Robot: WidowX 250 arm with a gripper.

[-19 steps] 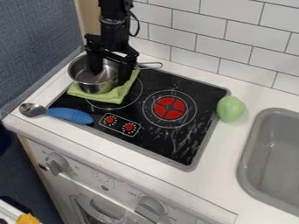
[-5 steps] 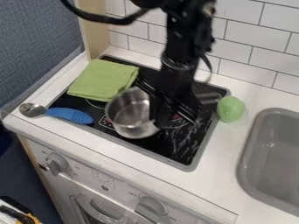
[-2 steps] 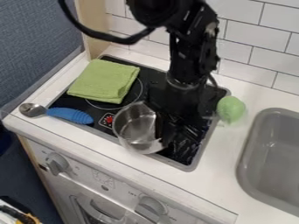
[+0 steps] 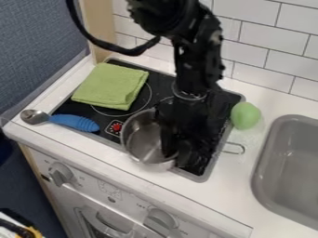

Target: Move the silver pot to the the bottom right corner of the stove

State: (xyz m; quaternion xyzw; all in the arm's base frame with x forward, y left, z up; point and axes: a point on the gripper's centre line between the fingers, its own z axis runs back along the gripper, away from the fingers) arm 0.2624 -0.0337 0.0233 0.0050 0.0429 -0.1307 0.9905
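Gripper clamped on R wall of silver pot, 1 finger inside, 1 outside; pot's at stove's front edge, toward btm R corner, handle out R over counter; green cloth back L; blue-handled spoon front L; green item just beside stove's R edge, near sink.

The pot is smooth, shiny metal, its wire handle metal too. Under it, the stove top looks like glossy black glass. The folded towel is cloth, matt and slightly rough. The spoon has a shiny metal bowl and a ridged handle — plastic or rubber, by its look. The bench is smooth; the wall tiles are smooth with a slight sheen — the blue panel matt, fabric-like.
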